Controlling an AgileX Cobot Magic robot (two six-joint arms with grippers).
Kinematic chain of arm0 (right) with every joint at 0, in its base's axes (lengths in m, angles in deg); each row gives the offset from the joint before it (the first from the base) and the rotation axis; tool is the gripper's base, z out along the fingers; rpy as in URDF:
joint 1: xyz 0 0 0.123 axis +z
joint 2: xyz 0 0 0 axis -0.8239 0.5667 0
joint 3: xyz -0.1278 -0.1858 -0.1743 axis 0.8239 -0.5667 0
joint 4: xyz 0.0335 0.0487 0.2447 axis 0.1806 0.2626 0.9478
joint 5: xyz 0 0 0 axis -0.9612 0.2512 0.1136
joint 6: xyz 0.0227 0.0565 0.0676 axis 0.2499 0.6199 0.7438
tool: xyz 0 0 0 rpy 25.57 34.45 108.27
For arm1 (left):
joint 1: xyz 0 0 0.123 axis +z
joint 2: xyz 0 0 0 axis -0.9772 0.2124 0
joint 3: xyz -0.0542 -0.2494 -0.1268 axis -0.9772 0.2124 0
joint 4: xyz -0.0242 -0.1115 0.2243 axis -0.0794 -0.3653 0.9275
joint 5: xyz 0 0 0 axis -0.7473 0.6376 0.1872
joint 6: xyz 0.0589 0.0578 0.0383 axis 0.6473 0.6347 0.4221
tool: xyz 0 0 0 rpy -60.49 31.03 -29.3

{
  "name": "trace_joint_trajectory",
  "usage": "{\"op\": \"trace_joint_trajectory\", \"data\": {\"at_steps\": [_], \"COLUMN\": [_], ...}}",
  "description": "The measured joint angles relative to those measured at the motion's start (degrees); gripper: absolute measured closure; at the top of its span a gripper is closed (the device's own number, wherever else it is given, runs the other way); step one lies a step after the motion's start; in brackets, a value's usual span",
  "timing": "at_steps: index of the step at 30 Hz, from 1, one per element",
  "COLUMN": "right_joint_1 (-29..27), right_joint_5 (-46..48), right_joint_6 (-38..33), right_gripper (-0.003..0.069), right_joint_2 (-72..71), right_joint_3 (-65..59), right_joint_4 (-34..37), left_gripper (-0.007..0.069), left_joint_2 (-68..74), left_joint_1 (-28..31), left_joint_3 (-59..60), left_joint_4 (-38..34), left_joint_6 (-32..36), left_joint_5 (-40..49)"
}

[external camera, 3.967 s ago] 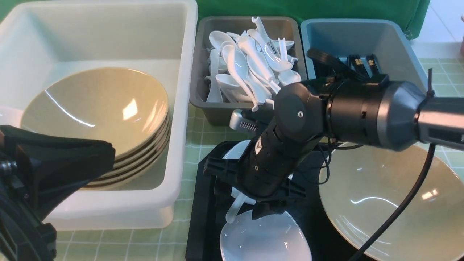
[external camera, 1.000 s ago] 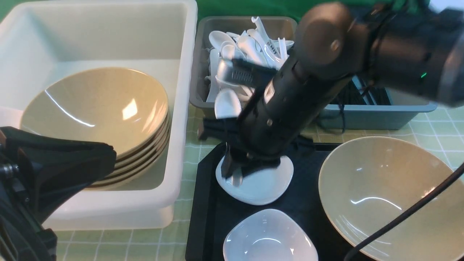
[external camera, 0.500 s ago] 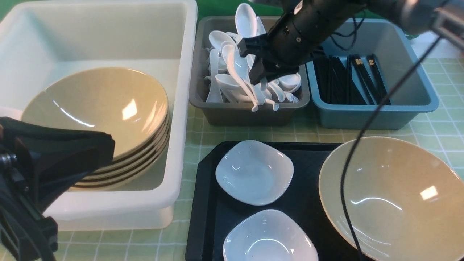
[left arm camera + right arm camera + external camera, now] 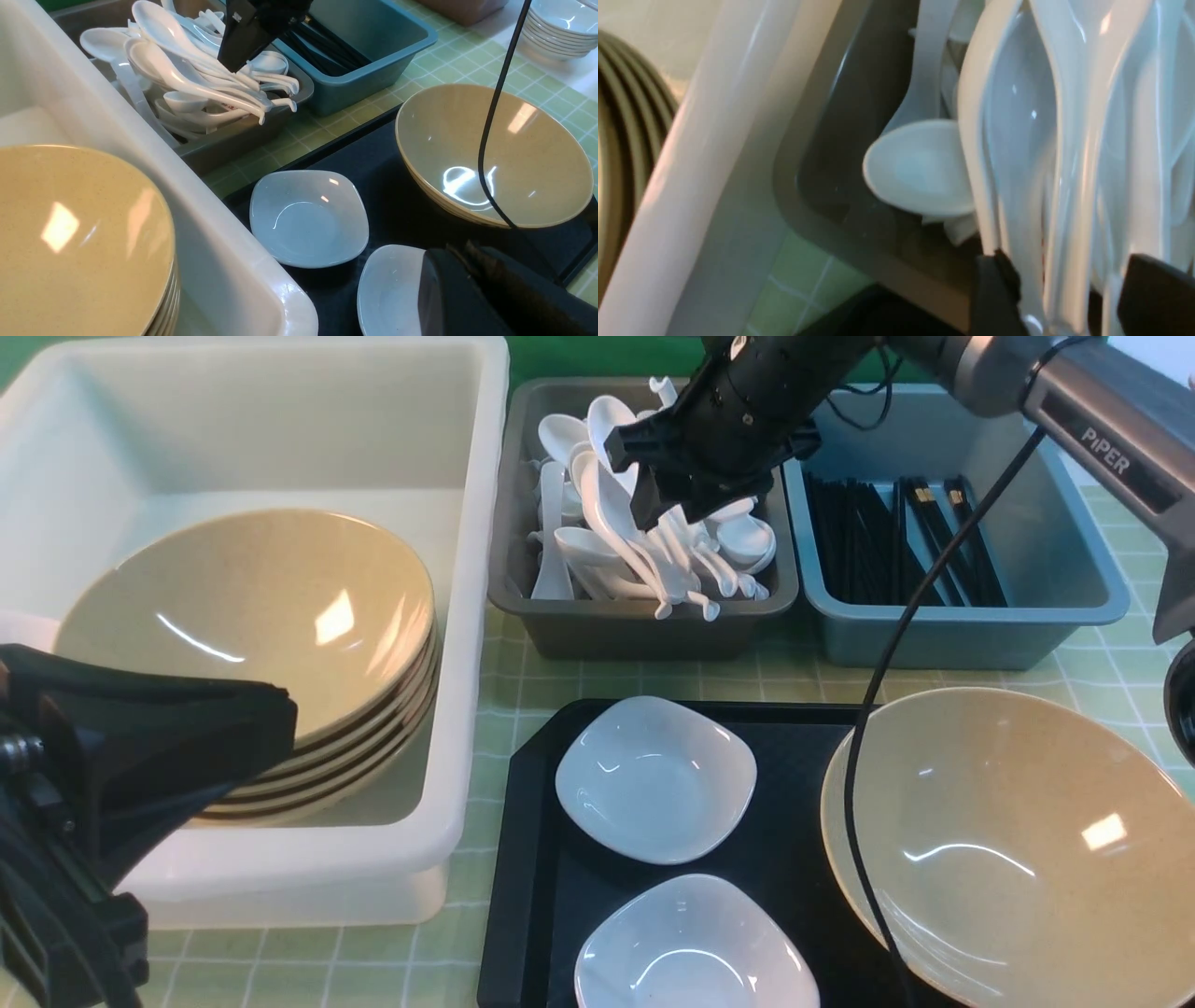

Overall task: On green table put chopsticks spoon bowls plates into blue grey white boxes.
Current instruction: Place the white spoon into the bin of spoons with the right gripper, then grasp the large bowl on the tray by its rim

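My right gripper [image 4: 665,509] hangs over the dark grey box [image 4: 644,630], just above its heap of white spoons [image 4: 597,513]. In the right wrist view its fingers [image 4: 994,289] stand apart, the gripper [image 4: 1069,298] open with spoon handles [image 4: 1017,140] loose between them. Black chopsticks [image 4: 896,541] lie in the blue box [image 4: 971,635]. Several bowls [image 4: 252,607] are stacked in the white box [image 4: 471,616]. One bowl [image 4: 999,840] and two plates [image 4: 653,775] [image 4: 691,952] sit on the black tray [image 4: 532,859]. My left gripper [image 4: 462,249] is shut and empty by the white box.
The green table [image 4: 523,681] shows between boxes and tray. The right arm's black cable [image 4: 868,756] hangs across the tray's bowl. A stack of white dishes [image 4: 560,23] stands beyond the table's far right. My left arm [image 4: 140,756] fills the lower left corner.
The right gripper carried a spoon from the tray to the grey box, sank a little and opened; the spoon now rests on the heap. The left arm has not moved.
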Motion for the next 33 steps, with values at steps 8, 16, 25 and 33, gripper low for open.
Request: {"op": "trace_joint_trajectory", "data": {"at_steps": [8,16,25,33], "right_joint_1": [0.00,2.75,6.06,3.03], "right_joint_5": [5.15,5.15,5.21,3.07], "right_joint_6": [-3.41,-8.21,-12.57,-11.93], "right_gripper": [0.0218,0.0365,0.0565,0.0636], "right_joint_2": [-6.86,-26.70,-48.91,-67.83], "right_joint_3": [4.15,-0.05,-33.13,-70.91], "right_joint_4": [-0.24,-0.17,-3.54,-7.65], "left_gripper": [0.0625,0.0625,0.0606,0.0370], "left_joint_2": [0.08,6.17,22.56,34.24], "left_joint_1": [0.00,0.00,0.00,-4.39], "left_joint_3": [0.00,0.00,0.00,-6.13], "left_joint_4": [-2.98,-11.78,-22.93,-23.86], "left_joint_6": [-0.05,-0.05,9.58,11.74], "left_joint_5": [0.15,-2.20,1.53,1.80]}}
